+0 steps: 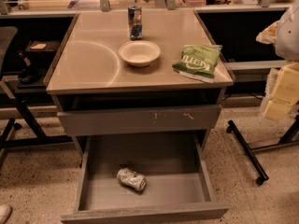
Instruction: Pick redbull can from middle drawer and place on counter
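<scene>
The redbull can (131, 179), small, silvery-white and dented, lies on its side on the bare grey floor of the open middle drawer (96, 190), near the front and left of centre. The glossy beige counter (88, 62) is the cabinet top above it. My gripper (280, 94) shows as pale blocks at the right edge of the view, beside the cabinet and higher than the counter top. It is well apart from the can and holds nothing that I can see.
On the counter stand a taller blue and silver can (135, 21) at the back, a white bowl (139, 53) in the middle and a green chip bag (197, 61) at the right edge. The scratched upper drawer front (140, 119) overhangs the open drawer's back. Black wheeled frames (247, 155) stand on the floor to either side.
</scene>
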{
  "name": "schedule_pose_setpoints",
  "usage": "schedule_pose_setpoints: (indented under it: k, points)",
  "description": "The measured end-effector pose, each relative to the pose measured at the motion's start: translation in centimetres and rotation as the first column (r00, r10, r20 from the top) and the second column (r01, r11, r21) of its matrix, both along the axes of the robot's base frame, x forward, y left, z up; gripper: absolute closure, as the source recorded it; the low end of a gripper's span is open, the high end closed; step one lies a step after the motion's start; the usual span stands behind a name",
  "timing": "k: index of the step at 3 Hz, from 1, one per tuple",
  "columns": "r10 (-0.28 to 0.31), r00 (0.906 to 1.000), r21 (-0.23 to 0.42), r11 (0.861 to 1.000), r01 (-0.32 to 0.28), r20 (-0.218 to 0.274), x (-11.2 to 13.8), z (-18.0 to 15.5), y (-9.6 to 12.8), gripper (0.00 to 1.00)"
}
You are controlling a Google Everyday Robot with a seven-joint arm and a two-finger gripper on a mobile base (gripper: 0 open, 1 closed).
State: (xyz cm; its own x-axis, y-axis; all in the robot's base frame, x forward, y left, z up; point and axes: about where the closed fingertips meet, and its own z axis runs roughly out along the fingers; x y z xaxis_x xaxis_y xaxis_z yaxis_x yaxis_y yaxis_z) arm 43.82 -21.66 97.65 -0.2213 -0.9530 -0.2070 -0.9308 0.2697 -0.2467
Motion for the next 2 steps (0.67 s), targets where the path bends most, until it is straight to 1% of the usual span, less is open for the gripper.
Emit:
schedule_pose_setpoints:
  k: [1, 2]
  points:
    - [0.000, 1.0000, 0.000, 1.000, 0.000, 0.000, 0.0, 0.0, 0.0, 0.00]
    - [-0.005, 1.0000, 0.010, 1.000, 0.005, -0.008, -0.2, -1.7, 1.1, 0.00]
